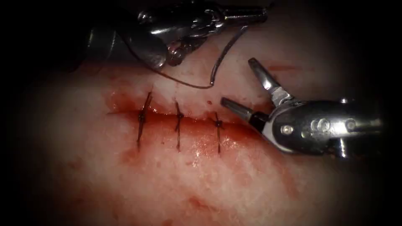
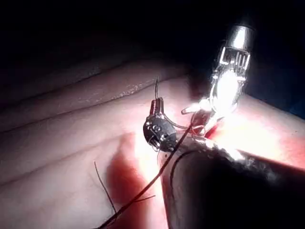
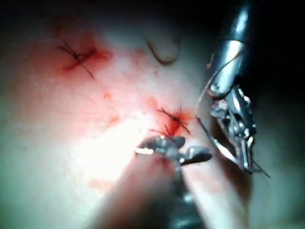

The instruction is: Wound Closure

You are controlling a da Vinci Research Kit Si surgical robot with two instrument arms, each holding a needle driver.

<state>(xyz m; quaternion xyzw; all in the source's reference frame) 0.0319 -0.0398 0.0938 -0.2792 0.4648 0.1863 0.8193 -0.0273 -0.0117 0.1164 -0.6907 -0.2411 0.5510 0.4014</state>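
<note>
The tissue (image 1: 201, 180) has a cut running across it, held by three dark stitches (image 1: 179, 122) with red fluid along the line. My left tool (image 1: 263, 15) reaches in over the far side, its jaws shut on the curved needle (image 1: 226, 52) near the end away from the thread. The needle hangs free above the tissue, not in it. Thread (image 1: 176, 79) trails from the needle's low end back under the left tool. My right tool (image 1: 237, 82) sits at the cut's right end, wide open and holding nothing. The left wrist view shows the needle (image 2: 156, 88) poking past the shut left tool (image 2: 157, 106).
Short cut ends of thread (image 2: 102, 183) stand up from the tissue in the left wrist view. The right wrist view shows the open right tool (image 3: 178, 149) just short of a stitch (image 3: 174, 119), with the left tool's shaft (image 3: 233, 57) close beside it.
</note>
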